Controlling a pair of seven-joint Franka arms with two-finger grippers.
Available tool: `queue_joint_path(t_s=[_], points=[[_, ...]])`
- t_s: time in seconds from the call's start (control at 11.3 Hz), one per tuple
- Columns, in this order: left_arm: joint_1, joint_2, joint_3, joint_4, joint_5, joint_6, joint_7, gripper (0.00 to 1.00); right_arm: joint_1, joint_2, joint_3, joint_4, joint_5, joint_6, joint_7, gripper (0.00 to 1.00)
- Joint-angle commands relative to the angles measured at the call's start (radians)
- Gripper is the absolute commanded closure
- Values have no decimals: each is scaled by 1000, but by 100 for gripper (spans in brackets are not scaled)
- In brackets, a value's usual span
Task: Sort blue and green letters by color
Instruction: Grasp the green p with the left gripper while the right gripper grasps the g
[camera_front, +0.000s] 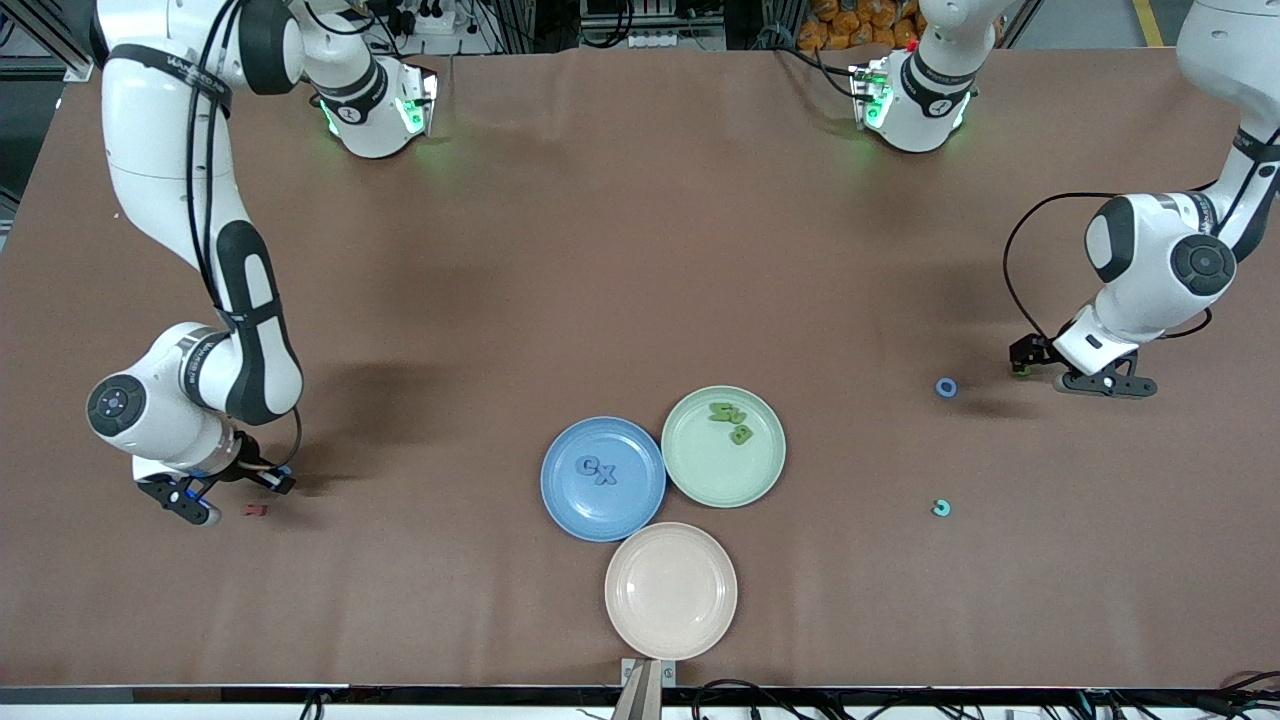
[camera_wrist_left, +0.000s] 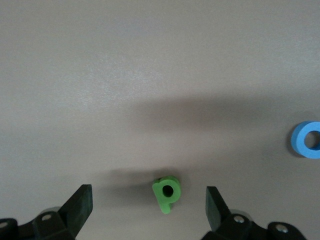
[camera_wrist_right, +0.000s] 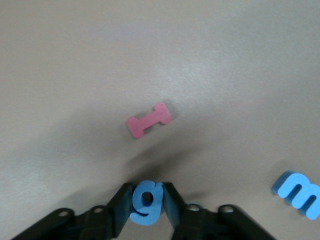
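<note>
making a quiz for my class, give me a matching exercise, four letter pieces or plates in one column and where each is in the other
Things:
1. blue g
2. green p
3. blue x
4. beige plate

Places or states:
A. lying on the blue plate
B. nothing on it, nearest the front camera
C. clamped in the right gripper
D. on the table between the open left gripper fingers

Pairs: 1-C, 2-D, 3-A, 4-B

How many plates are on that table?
3. A blue plate holding blue letters, a green plate beside it toward the left arm's end holding green letters, and an empty pinkish plate nearest the front camera.
</note>
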Motion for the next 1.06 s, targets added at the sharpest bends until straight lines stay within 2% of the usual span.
queue_joint_path(t_s=[0.0, 0.35, 0.44, 0.62, 0.71, 0.8, 0.97], points=[[15, -3, -18, -41, -41, 59, 12, 0, 24, 0, 2, 75, -8, -81, 2, 100], [15, 35, -16, -61, -43, 122, 7, 0, 53, -2, 14, 194, 11, -251, 15, 100], [15, 35, -16, -63, -43, 124, 7, 0, 61, -2, 31, 200, 14, -255, 38, 100], [17, 35, -15, -73, -43, 128, 7, 0, 62, 0, 104, 206, 14, -246, 117, 100], [21, 37, -14, -79, -44, 131, 7, 6, 62, 0, 139, 209, 18, -246, 142, 100], [28, 37, -14, -84, -46, 131, 7, 21, 62, 1, 176, 220, 49, -244, 183, 100], [40, 37, -14, -90, -46, 131, 12, 65, 64, 4, 247, 237, 75, -230, 197, 100]])
